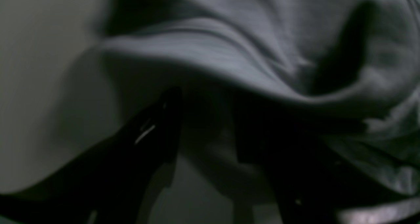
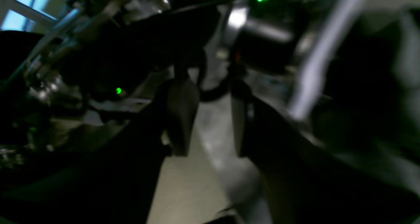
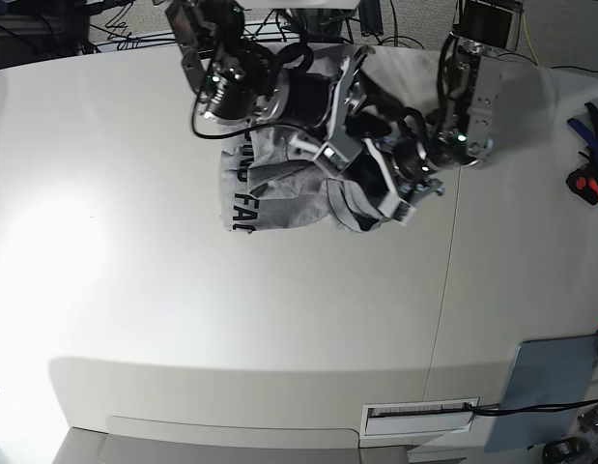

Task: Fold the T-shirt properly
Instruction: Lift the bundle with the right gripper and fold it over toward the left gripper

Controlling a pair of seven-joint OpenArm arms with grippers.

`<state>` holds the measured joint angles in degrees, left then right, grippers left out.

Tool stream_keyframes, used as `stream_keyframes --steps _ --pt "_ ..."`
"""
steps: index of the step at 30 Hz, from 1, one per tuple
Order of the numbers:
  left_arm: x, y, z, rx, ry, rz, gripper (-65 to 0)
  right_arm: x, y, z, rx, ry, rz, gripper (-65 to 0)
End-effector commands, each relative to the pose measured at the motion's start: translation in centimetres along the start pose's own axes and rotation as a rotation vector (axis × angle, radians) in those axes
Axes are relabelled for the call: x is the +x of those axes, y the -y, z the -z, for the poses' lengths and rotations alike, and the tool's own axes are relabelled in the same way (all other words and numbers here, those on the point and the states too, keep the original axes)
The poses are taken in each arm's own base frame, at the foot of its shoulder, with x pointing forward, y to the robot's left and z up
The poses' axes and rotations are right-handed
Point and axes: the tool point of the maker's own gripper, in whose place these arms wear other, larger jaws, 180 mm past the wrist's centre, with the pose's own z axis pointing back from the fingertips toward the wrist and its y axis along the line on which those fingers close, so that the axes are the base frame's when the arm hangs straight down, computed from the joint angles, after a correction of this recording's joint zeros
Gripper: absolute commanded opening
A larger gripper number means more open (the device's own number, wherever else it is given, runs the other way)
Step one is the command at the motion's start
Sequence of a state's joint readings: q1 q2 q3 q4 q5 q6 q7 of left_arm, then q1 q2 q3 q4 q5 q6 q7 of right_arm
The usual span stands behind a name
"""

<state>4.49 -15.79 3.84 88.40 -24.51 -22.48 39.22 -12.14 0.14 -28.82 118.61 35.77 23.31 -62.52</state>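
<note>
Both arms are built of black housings with silver-grey metal joints. The left arm (image 3: 465, 106) has a pale grey upright link topped by a dark boxy module, and small green indicator lights glow on its lower joint. The right arm (image 3: 242, 70) is mostly black, wrapped in looping black cables, with a green light near its joint. White brackets sit at the wrists. The gripper fingers (image 2: 182, 119) are dark, flat and tapered.

Robotics lab; white worktable (image 3: 134, 319), cables (image 3: 125, 24), hand tools (image 3: 586, 159)
</note>
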Motion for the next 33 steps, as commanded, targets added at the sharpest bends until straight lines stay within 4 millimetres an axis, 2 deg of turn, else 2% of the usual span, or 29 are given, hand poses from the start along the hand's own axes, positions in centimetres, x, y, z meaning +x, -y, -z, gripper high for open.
stream_keyframes --steps 1,4,8,12,17,22,26,33 --pt "1.2 -0.8 -0.6 0.006 0.038 -0.004 -39.5 1.9 -0.2 -0.7 -0.012 0.068 -0.029 -44.5" --pt "1.9 -1.5 -1.4 -0.009 0.074 -0.013 -39.5 2.6 1.2 -2.0 -0.096 0.094 -0.035 -44.5" --pt "2.3 -2.8 -2.0 0.022 0.095 -0.029 -39.5 2.3 3.0 -3.0 -0.154 0.097 -0.009 -44.5" --pt "2.7 -4.9 -3.1 0.074 0.123 -0.06 -39.5 2.1 6.9 -5.0 -0.304 0.095 0.0 -44.5" --pt "3.4 -7.1 -5.0 0.111 0.177 -0.108 -39.5 1.6 12.2 -8.9 -0.541 0.089 -0.006 -44.5" --pt "3.4 -7.7 -5.7 0.105 0.19 -0.127 -39.5 1.9 14.6 -11.2 -0.636 0.115 -0.069 -39.2" --pt "3.3 -7.7 -5.7 0.105 0.183 -0.128 -39.5 0.3 16.1 -10.5 -0.641 0.062 -0.053 -39.2" --pt "3.2 -7.8 -5.7 0.108 0.18 -0.131 -39.5 -1.8 17.5 -6.6 -0.555 -0.065 -0.01 -39.2"
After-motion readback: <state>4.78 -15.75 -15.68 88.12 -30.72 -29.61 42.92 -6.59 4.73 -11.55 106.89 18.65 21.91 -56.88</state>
